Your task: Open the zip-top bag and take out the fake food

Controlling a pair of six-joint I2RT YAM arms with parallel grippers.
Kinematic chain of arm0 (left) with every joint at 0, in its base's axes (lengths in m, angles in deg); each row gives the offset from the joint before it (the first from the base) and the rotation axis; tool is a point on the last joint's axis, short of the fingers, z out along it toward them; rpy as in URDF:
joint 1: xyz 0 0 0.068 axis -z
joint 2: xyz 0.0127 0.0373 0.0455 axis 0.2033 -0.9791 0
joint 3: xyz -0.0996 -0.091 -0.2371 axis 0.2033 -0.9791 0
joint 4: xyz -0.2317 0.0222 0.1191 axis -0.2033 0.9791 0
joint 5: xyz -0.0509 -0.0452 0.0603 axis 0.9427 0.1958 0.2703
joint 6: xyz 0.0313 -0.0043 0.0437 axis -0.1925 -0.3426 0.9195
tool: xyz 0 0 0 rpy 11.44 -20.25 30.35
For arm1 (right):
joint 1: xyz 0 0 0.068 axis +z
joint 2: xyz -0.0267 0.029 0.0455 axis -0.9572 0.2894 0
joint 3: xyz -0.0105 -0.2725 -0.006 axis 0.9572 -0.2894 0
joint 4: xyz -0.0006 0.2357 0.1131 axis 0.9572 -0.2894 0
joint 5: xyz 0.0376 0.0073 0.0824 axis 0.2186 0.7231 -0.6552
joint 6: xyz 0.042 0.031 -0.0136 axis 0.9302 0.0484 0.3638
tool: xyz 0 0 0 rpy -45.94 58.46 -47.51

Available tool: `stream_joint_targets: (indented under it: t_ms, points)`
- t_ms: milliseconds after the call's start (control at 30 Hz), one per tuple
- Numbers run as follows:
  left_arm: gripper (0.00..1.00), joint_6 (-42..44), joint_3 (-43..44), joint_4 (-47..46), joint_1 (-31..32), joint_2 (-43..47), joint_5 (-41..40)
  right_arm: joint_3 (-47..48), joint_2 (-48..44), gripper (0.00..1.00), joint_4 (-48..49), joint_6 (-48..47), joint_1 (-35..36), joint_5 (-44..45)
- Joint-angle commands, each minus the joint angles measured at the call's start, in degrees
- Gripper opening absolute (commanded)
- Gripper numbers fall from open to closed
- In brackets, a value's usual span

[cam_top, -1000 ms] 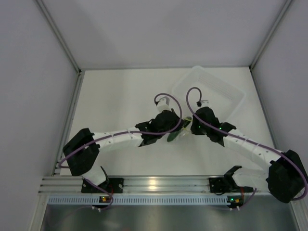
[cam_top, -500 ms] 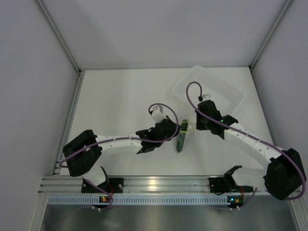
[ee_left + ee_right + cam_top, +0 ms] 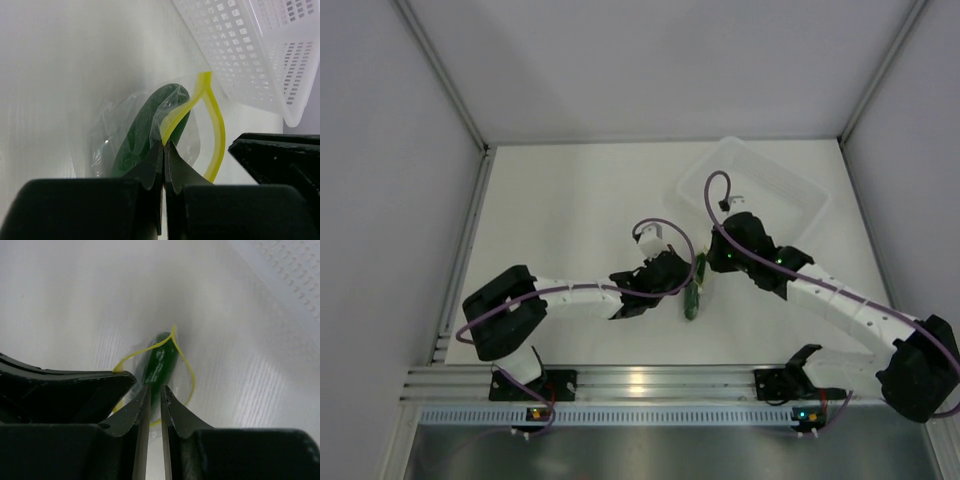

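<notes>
The zip-top bag is held just above the table between my two grippers, mouth spread open. Its yellow-green strip forms a loop. The fake food, a dark green cucumber piece, lies inside the bag and also shows in the right wrist view. My left gripper is shut on the strip's near side; in the top view it sits left of the bag. My right gripper stands over the bag's mouth, jaws a narrow gap apart, the strip's far side beside and under them.
A clear perforated bin stands at the back right, close behind the bag; its wall fills the upper right of the left wrist view. The two gripper bodies are nearly touching. Grey walls enclose the table on three sides.
The grippers pulled apart and the bag's mouth opened, the bag swinging down to hang lengthwise. Since then the right gripper has moved back left toward the bag and the left gripper shifted slightly right.
</notes>
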Motion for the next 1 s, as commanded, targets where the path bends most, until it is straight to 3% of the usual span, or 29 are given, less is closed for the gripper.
stream_joint_targets:
  t_ms: [0,267,567,967]
  points:
    - [0.00,0.25,1.00,-2.58,-0.08,-0.55,-0.03,0.06,2.20,0.15,6.32,3.07,3.47,0.03]
    - [0.00,-0.89,0.47,-2.76,0.27,0.86,0.68,-1.78,9.22,0.17,12.38,7.28,4.10,1.70]
    - [0.00,-2.83,-2.69,-2.67,0.18,-1.26,-3.01,-0.21,15.64,0.18,11.43,9.23,4.98,5.84]
    - [0.00,-2.48,-4.10,-2.67,-0.08,-2.40,-0.73,0.76,22.59,0.25,14.85,8.78,6.82,0.66]
